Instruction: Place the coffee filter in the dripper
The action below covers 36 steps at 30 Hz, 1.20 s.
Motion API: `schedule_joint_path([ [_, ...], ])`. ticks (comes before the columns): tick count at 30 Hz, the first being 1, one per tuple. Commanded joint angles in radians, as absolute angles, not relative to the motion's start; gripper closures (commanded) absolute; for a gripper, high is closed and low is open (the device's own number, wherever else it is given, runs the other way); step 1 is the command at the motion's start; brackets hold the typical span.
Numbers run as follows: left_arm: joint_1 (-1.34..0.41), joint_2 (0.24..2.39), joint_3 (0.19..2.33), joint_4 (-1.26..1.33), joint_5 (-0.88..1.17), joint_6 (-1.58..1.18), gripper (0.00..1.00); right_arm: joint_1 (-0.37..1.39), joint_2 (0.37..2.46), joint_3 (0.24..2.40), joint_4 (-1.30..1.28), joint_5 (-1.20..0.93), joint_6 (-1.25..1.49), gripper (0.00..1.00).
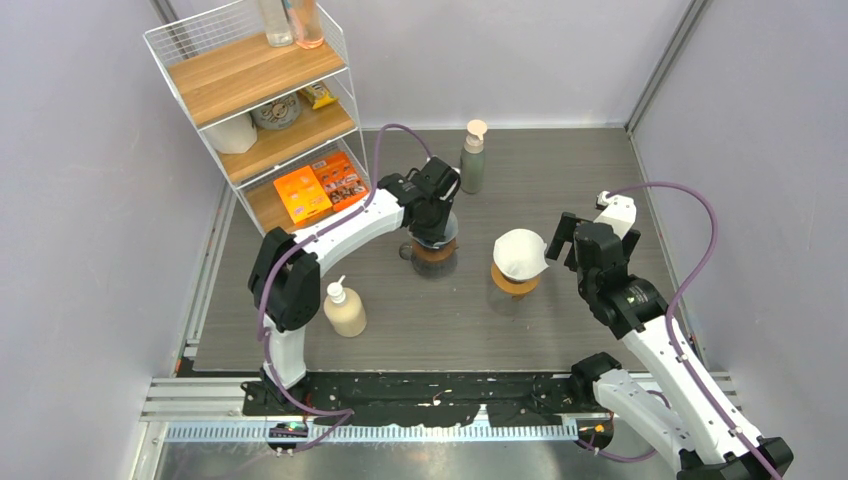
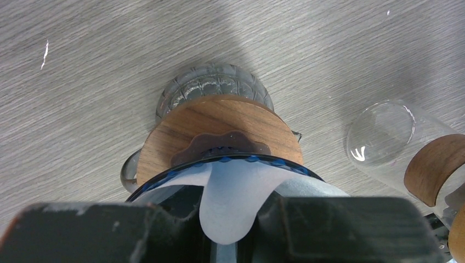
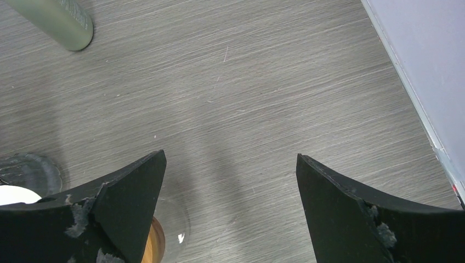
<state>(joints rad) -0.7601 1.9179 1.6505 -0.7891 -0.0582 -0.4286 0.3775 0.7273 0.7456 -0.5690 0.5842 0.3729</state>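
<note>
One white paper filter (image 2: 230, 189), softly creased, dips inside the blue-rimmed dripper (image 2: 285, 166). The left gripper (image 2: 229, 222) jaws pinch its edge. A second white paper cone (image 1: 520, 252) sits right of the dripper. The right gripper (image 3: 230, 181) jaws gape, released.

Floppy white coffee filter (image 2: 229, 198) sags partly inside the blue-rimmed, wood-collared dripper (image 2: 219, 129)

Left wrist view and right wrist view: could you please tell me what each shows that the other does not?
Only the left wrist: the coffee filter pinched in the left claw over the dripper. Only the right wrist: the open right claw, a green bottle and the side wall. Both: the grey wood-grain table.
</note>
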Motion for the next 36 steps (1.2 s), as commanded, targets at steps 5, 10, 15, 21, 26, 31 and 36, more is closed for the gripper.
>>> schedule_joint_path([
  [5,-0.765,1.911,1.716,-0.81,-0.034,-0.41,0.8,0.373,0.719,0.746,-0.541,0.618,0.373,0.05],
  [10,-0.765,1.881,1.723,-0.792,-0.039,-0.408,0.79,0.373,0.721,0.748,-0.541,0.618,0.373,0.04],
  [15,-0.766,1.855,1.727,-0.788,-0.053,-0.406,0.78,0.374,0.719,0.748,-0.541,0.617,0.373,0.05],
  [21,-0.765,1.831,1.723,-0.784,-0.062,-0.401,0.78,0.373,0.72,0.748,-0.54,0.615,0.374,0.05],
  [26,-0.765,1.809,1.717,-0.775,-0.074,-0.4,0.77,0.373,0.723,0.749,-0.541,0.611,0.372,0.05],
  [31,-0.766,1.787,1.7,-0.764,-0.081,-0.402,0.77,0.373,0.715,0.748,-0.541,0.612,0.373,0.05],
  [36,-0.765,1.746,1.695,-0.746,-0.082,-0.398,0.78,0.373,0.716,0.748,-0.541,0.612,0.375,0.04],
])
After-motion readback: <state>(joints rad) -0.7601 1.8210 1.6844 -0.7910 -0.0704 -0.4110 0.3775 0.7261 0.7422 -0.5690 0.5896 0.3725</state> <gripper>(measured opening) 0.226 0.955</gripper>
